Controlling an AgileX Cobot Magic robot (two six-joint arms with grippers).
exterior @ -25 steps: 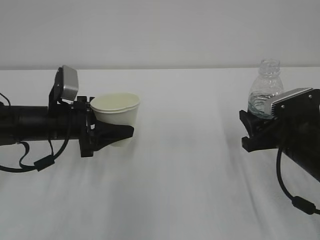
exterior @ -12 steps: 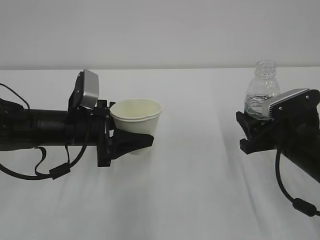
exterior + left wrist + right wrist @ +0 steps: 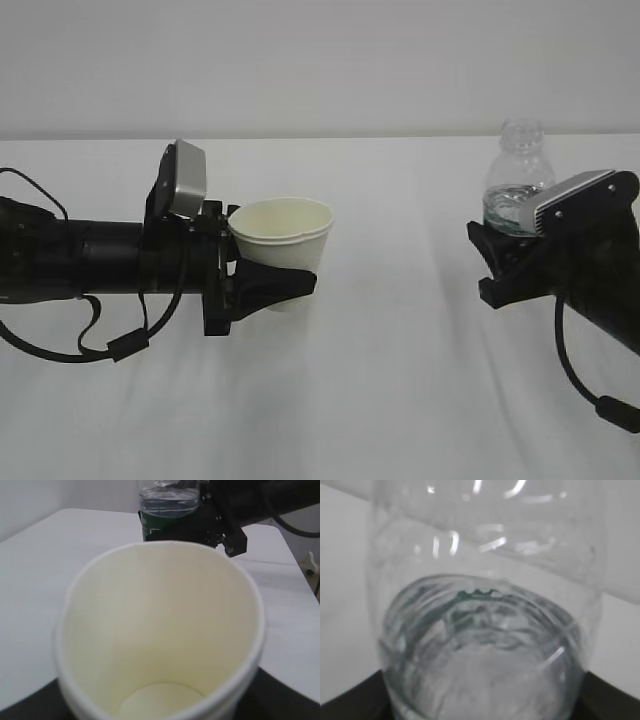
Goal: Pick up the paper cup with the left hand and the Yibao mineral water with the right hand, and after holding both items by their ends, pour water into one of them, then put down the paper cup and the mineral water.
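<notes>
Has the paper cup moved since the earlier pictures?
Yes. The paper cup, held in the left gripper, moved right toward the bottle, judged against the table's far edge.

A bare robot test bench in a lab-like room.

A plain white table (image 3: 380,400) runs back to an unmarked pale wall (image 3: 320,60), with nothing homely in sight. Two black robot arms (image 3: 80,260) trailing loose cables (image 3: 575,375) reach in from either side, each topped by a small grey camera (image 3: 185,180). The table's rounded far corner (image 3: 277,530) shows in the left wrist view.
</notes>
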